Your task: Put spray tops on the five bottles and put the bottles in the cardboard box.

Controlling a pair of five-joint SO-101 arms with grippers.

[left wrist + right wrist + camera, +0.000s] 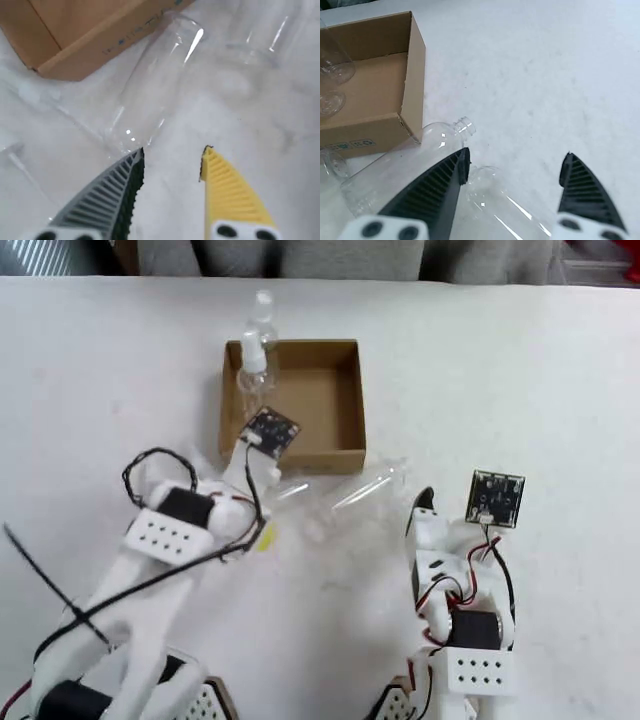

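Since the untopped bottles lie on their sides on the bench (545, 75), both arms hang low over them with jaws spread and nothing held. The left gripper (172, 152) hovers at a clear bottle (150, 85) just beside the cardboard box (357, 390) — the right gripper (516, 154) straddles another, beside an uncapped bottle (422, 144). Beyond, two topped bottles (250, 360) sit in the box's corner, probably leaving room.

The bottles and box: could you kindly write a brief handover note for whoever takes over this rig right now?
Left gripper: open, over a lying clear bottle beside the cardboard box.
Right gripper: open, above an uncapped bottle lying by the box.
Done: two topped bottles stand in the box's corner.
Left: top the lying bottles, then box them.
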